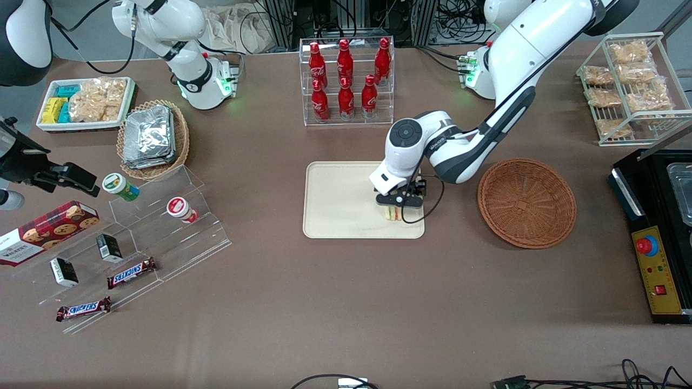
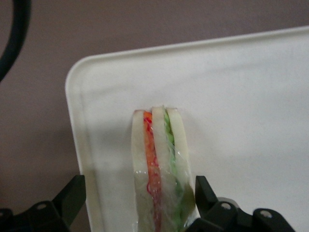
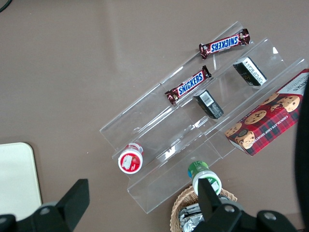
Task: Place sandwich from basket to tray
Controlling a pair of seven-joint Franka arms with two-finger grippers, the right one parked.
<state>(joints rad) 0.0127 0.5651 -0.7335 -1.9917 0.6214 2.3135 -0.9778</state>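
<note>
The sandwich, a wrapped wedge with white bread and orange-red and green filling, stands on its edge on the cream tray near one rounded corner. In the front view the sandwich is at the tray's end nearest the basket, under my left gripper. The gripper is open, with its fingers on either side of the sandwich. One finger is close against the wrap; the other stands well apart. The reddish-brown basket beside the tray holds nothing.
A clear rack of red bottles stands farther from the front camera than the tray. A black machine and a wire rack of snack bags are at the working arm's end. Clear steps with snacks and the foil-packet basket lie toward the parked arm's end.
</note>
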